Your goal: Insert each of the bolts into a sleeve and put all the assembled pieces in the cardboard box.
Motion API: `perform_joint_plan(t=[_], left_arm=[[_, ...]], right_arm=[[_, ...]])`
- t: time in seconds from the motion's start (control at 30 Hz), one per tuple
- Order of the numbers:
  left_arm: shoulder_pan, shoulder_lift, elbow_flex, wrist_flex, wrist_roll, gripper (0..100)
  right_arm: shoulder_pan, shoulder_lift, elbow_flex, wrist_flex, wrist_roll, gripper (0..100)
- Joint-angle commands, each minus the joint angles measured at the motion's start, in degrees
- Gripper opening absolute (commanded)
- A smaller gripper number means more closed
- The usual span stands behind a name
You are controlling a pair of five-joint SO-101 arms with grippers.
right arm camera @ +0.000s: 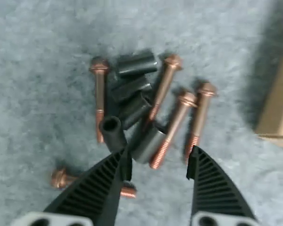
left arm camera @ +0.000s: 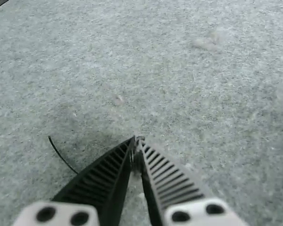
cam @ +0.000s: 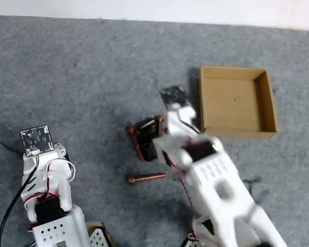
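The right gripper (right arm camera: 159,154) hangs spread over the bolts (right arm camera: 174,127) and sleeves (right arm camera: 137,64) heaped near the cardboard box (cam: 268,103); the left gripper (left arm camera: 137,140) is pressed together. The bolts look stiff and slick (likely metal), so pinch one mid-shank.

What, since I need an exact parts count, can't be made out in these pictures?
- High view: the right arm covers most of the bolt-and-sleeve pile.
- Right wrist view: blur merges the dark sleeves; a gripper finger crosses the lone bolt; the cardboard box is cut off by the edge.

Left fingers (left arm camera: 104,183) together, right fingers (right arm camera: 212,188) apart.
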Motion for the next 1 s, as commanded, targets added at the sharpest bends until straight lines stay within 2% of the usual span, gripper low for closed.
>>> perform_joint_plan(t=[0.0, 0.27, 0.97], left_arm=[[-0.7, -0.5, -0.7, -0.2, 0.3, 2], [-0.7, -0.5, -0.7, -0.2, 0.3, 2], [-0.7, -0.5, -0.6, -0.2, 0.3, 2]], right_arm=[[-1.5, 15.6, -10.9, -1.5, -4.0, 18.7], [-1.5, 31.7, -16.2, -7.1, -9.8, 18.7], [-0.7, 34.4, -12.0, -7.9, -9.2, 18.4]])
